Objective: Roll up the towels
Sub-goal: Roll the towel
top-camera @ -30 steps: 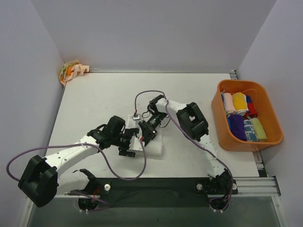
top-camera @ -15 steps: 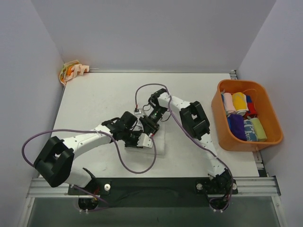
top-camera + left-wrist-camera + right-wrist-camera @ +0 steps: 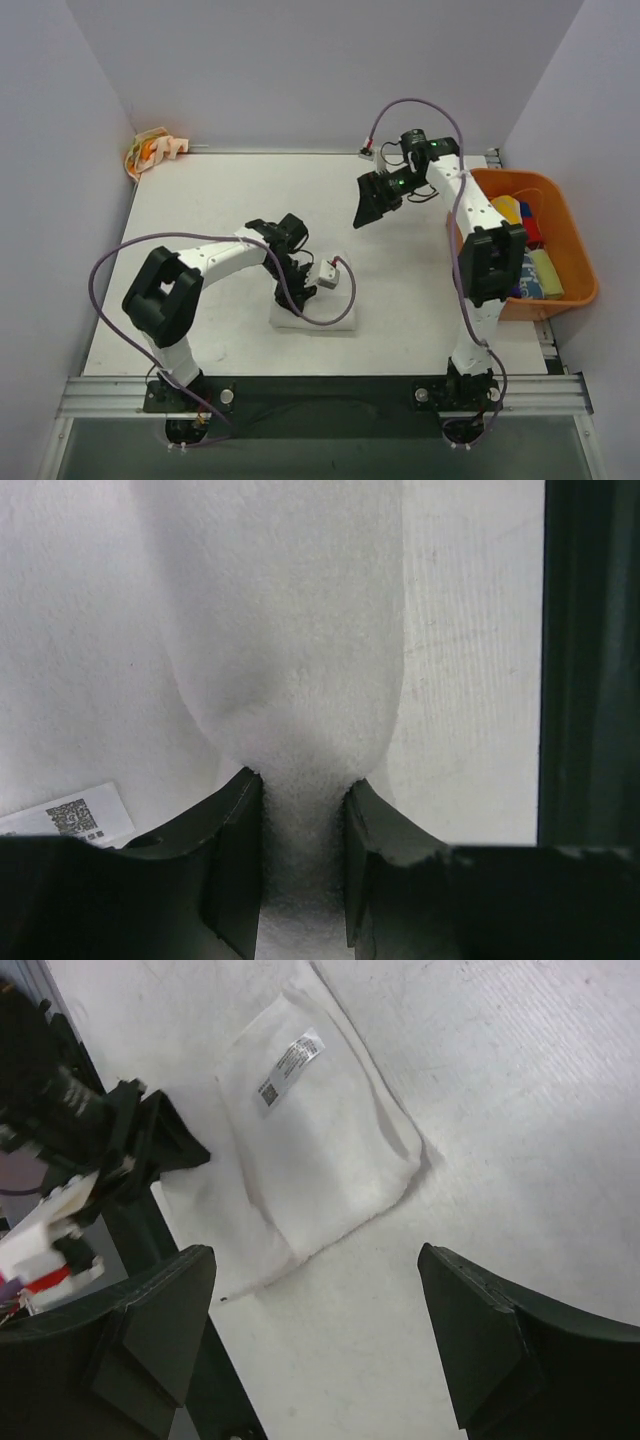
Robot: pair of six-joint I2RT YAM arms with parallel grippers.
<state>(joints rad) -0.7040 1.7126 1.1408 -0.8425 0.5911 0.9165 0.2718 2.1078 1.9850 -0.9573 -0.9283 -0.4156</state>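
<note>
An orange plastic bin (image 3: 515,175) sits at the desk's 3 o'clock edge. The desk (image 3: 200,200) is pale white with a faint grain. A metal rail (image 3: 330,390) runs along its 6 o'clock side. Plain lilac-grey walls (image 3: 300,70) close in at 9, 12 and 3.

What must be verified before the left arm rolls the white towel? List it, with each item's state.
1. Left jaws pinch the folded white cloth towel: ok.
2. Layers caught in that pinch: cannot tell.
3. Right jaws open, empty, raised away from the towel: ok.
4. Thin purple cable off the towel: not ok, it loops over it in the top view.
5. Orange plastic bin apart from the towel: ok.
</note>
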